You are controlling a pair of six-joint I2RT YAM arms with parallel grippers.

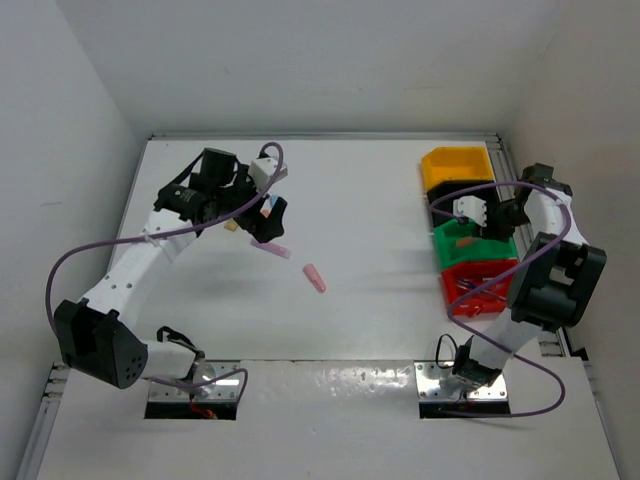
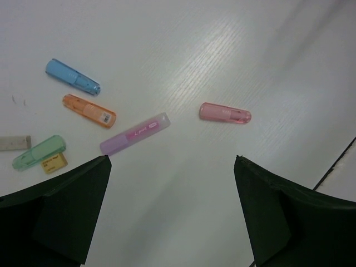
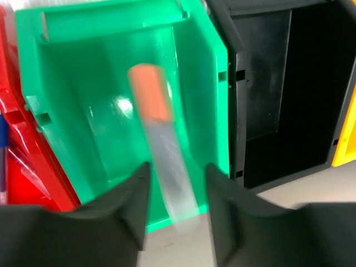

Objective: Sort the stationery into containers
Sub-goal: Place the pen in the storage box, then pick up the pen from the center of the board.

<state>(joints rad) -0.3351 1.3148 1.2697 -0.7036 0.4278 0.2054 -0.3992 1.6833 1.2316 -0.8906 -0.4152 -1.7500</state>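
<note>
Right gripper (image 3: 178, 173) jaws apart, orange-capped marker (image 3: 160, 133) blurred between them — over green bin (image 3: 111, 61), left gripper (image 2: 172, 160) spread wide near lilac marker (image 2: 134, 133)

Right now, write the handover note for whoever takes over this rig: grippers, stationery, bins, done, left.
Left gripper: open, empty, above the white table.
Right gripper: jaws parted over the green plastic bin; a blurred orange-capped clear pen between them seems to be dropping in.
On the table: blue marker, orange marker, lilac marker, pink marker, green marker, all translucent plastic; small yellow piece; grey piece.
Done: the red plastic bin appears to hold thin pens.
Left: sort those table items into bins.
</note>
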